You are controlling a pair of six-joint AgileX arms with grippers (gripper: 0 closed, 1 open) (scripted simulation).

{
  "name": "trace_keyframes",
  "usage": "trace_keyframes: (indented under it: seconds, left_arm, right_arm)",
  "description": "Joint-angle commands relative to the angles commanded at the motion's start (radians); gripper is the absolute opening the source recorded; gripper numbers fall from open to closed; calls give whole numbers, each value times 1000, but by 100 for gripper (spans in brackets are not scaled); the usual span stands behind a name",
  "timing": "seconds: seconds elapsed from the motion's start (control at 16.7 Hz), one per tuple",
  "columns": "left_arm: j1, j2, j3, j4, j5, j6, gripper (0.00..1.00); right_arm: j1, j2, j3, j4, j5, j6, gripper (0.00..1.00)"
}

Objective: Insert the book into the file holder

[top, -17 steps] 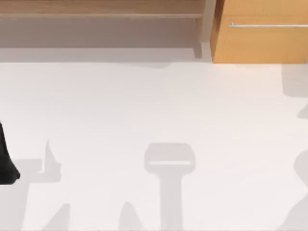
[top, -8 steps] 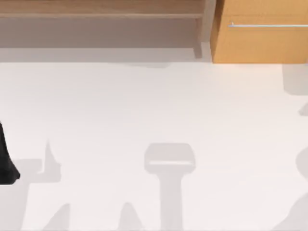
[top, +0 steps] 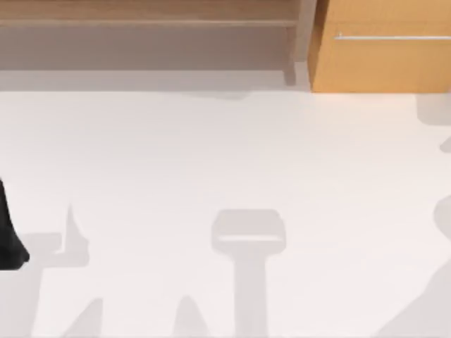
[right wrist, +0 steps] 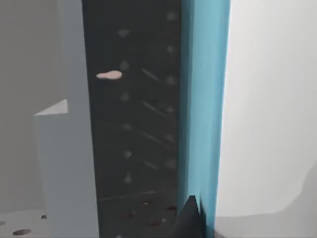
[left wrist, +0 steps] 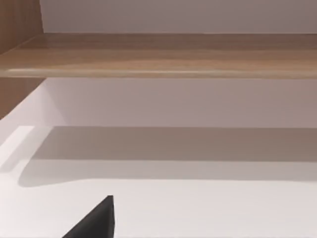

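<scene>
The book (right wrist: 203,99) fills the right wrist view from very close: a light blue edge beside a dark, speckled face. My right gripper (right wrist: 190,218) is shut on it, and one black fingertip (right wrist: 192,214) lies against the blue edge. Beside the book stands a pale grey-blue panel (right wrist: 69,158), apparently a wall of the file holder. My left arm (top: 8,232) is parked at the table's left edge in the top view. A black corner of my left gripper (left wrist: 96,220) hangs over bare table.
A low wooden shelf (top: 148,17) runs along the back of the white table (top: 211,155), and a wooden cabinet with a metal handle (top: 384,49) stands at the back right. Grey shadows lie across the table's front and right side.
The shadows at the table's right edge have slid further back. The left arm has not moved.
</scene>
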Motion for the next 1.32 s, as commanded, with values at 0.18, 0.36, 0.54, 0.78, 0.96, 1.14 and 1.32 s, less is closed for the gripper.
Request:
trace_keyframes:
  seconds: [0.18,0.36,0.54,0.78,0.96,1.14,1.32]
  left_arm:
    - [0,0,0,0,0,0,100]
    - [0,0,0,0,0,0,100]
    - [0,0,0,0,0,0,100]
    - [0,0,0,0,0,0,100]
    - [0,0,0,0,0,0,100]
    - [0,0,0,0,0,0,100]
    - [0,0,0,0,0,0,100]
  right_arm:
    - [0,0,0,0,0,0,0]
    - [0,0,0,0,0,0,23]
    - [0,0,0,0,0,0,45]
    - [0,0,0,0,0,0,75]
    - [0,0,0,0,0,0,98]
    - [0,0,0,0,0,0,100]
    - [0,0,0,0,0,0,100]
